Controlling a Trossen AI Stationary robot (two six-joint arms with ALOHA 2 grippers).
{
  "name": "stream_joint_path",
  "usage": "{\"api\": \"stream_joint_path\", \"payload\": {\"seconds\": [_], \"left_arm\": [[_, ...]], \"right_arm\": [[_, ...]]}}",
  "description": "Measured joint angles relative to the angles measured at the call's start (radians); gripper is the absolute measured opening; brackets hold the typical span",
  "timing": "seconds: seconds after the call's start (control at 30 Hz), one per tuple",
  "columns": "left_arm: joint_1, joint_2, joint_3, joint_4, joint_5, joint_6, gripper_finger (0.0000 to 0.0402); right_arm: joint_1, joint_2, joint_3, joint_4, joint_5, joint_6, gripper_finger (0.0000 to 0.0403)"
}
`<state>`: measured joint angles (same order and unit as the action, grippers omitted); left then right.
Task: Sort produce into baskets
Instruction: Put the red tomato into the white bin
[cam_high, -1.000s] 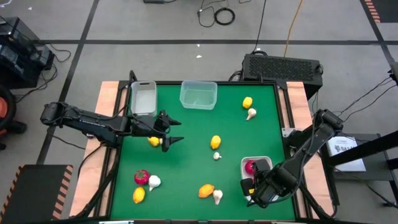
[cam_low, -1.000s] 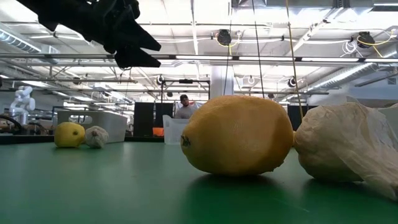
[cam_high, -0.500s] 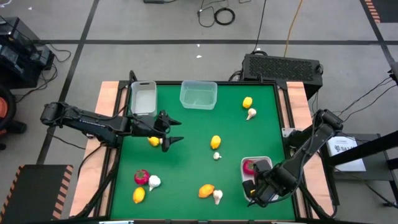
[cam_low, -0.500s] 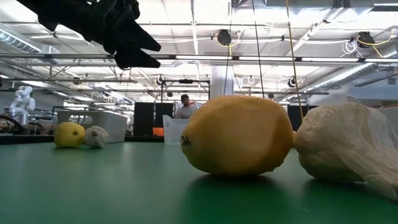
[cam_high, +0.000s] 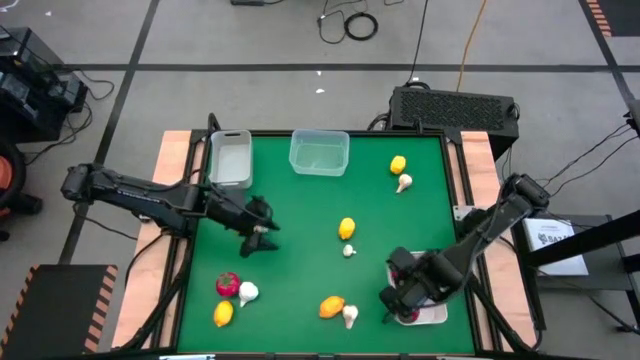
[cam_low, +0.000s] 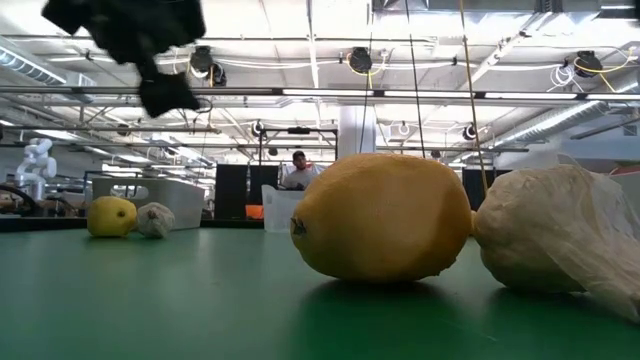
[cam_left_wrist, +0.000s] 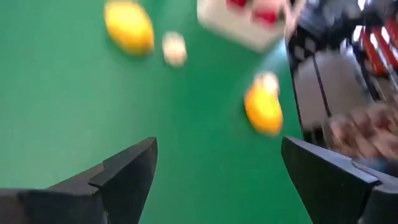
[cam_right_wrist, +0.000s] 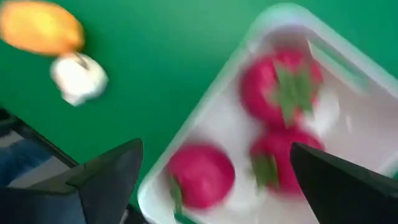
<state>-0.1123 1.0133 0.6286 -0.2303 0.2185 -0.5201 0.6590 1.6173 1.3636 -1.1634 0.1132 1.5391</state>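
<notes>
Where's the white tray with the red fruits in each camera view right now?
High view: white tray at the table's near right, mostly under the right pincer.
Low view: partly in view at the right edge, behind the garlic.
Left wrist view: far off, blurred.
Right wrist view: close below, three red fruits inside.
Shared landmark: the lemon and garlic pair beside the tray.

The high view looks straight down on the whole bench (cam_high: 300, 250); the low view sits at bench height, very near a lemon (cam_low: 382, 217), facing the room. Each wrist view looks past its fingers (cam_right_wrist: 102, 177) at the bench; both share the white tray (cam_right_wrist: 205, 124).
</notes>
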Motion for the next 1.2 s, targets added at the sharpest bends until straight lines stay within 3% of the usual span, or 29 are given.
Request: {"api": "stream_joint_path", "payload": {"seconds": [0.13,0.37,0.53,0.67,0.77,0.97,1.2], "left_arm": [[-0.068,-0.02,0.063,-0.245,0.026,-0.059,0.0349],[-0.249,-0.058,0.114,-0.578,0.028,-0.202,0.0349],[-0.374,-0.087,0.114,-0.733,-0.064,-0.349,0.0349],[-0.423,-0.113,0.114,-0.902,-0.174,-0.53,0.0349],[-0.445,-0.122,0.114,-0.999,-0.195,-0.658,0.0349],[-0.525,-0.127,0.113,-0.952,-0.192,-0.67,0.0349],[-0.679,-0.094,0.113,-0.708,-0.193,-0.513,0.0349]], "right_arm": [[-0.075,0.0,0.0,0.09,0.075,-0.211,0.0396],[-0.23,-0.001,0.0,0.211,0.115,-0.572,0.0396],[-0.342,0.001,0.0,0.509,0.141,-0.95,0.0396],[-0.437,0.039,0.0,0.814,0.055,-1.164,0.0396],[-0.496,0.099,0.0,1.002,-0.034,-1.247,0.0396],[-0.549,0.298,0.045,1.289,-0.178,-1.278,0.0396],[-0.535,0.548,0.333,1.284,-0.2,-1.292,0.0396]]}}
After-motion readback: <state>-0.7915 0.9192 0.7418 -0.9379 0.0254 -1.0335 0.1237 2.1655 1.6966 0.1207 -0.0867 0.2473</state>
